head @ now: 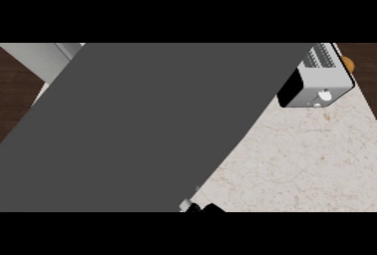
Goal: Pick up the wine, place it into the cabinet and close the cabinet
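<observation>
Most of the view is taken up by one flat, dark grey panel, which slants from the upper right down to the lower left and hides whatever lies behind it; it may be the cabinet door, but that cannot be told for sure. No wine is seen anywhere, so neither its look nor its place can be told.

At the lower edge of the panel, near the middle of the view, a small black shape is seen with a bit of light grey just beside it. It looks like part of a hand, but which hand it is, whether its fingers are curled or straight, and whether anything is held cannot be told.

To the right of the panel, a pale marbled counter is shown. At its upper right a silver toaster with a black end and a white knob is partly covered by the panel's edge. Just beside the toaster, at the right border, a small orange thing is seen. Dark wood floor is visible at the far left.
</observation>
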Robot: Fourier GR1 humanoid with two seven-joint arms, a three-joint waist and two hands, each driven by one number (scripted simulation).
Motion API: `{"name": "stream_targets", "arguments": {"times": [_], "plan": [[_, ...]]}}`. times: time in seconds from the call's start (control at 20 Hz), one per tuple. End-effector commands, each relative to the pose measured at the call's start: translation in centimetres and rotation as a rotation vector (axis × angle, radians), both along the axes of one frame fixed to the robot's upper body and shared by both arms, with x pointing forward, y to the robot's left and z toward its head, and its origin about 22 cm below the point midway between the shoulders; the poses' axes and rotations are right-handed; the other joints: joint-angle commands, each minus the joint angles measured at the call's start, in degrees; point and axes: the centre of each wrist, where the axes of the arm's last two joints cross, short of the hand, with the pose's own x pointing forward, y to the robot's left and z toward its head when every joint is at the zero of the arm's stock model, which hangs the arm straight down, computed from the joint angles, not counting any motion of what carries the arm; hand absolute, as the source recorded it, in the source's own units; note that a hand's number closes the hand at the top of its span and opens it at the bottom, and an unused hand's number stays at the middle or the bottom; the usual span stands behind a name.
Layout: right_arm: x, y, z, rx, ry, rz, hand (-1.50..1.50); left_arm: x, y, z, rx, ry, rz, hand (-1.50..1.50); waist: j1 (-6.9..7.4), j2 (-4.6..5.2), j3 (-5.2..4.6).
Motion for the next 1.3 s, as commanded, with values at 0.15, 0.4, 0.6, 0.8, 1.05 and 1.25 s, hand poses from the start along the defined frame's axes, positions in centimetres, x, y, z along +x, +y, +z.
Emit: {"name": "stream_targets", "arguments": {"times": [0.15, 0.4, 0.6, 0.8, 1.05, 1.25], "plan": [[4.9, 4.9, 0.9, -0.021, -0.017, -0.084, 1.50, 0.3, 2.3, 1.4, 0.004, 0.006, -0.020, -1.50, -0.34, 0.23, 0.04], [9.4, 6.7, 3.2, -0.004, -0.023, -0.148, 1.50, -0.3, 2.7, 1.1, -0.005, 0.006, -0.030, -1.50, 0.21, 0.27, 0.04], [13.6, 6.2, 4.8, -0.025, -0.051, -0.174, 1.50, 0.0, 3.7, 2.4, -0.001, 0.022, -0.047, -1.50, -0.18, 0.40, 0.08], [16.3, 5.7, 4.0, -0.024, -0.077, -0.211, 1.50, 0.0, 2.1, 1.5, 0.010, 0.055, -0.072, -1.50, -0.88, 0.36, 0.09], [19.4, 5.7, 2.7, -0.064, -0.092, -0.277, 1.50, 1.0, 0.5, 2.3, 0.000, 0.070, -0.095, -1.50, -1.11, 0.46, 0.10], [22.0, 2.3, 1.0, -0.083, -0.071, -0.256, 1.50, 2.4, -0.7, 1.4, -0.001, 0.077, -0.115, -1.50, -1.53, 0.84, 0.09]]}}
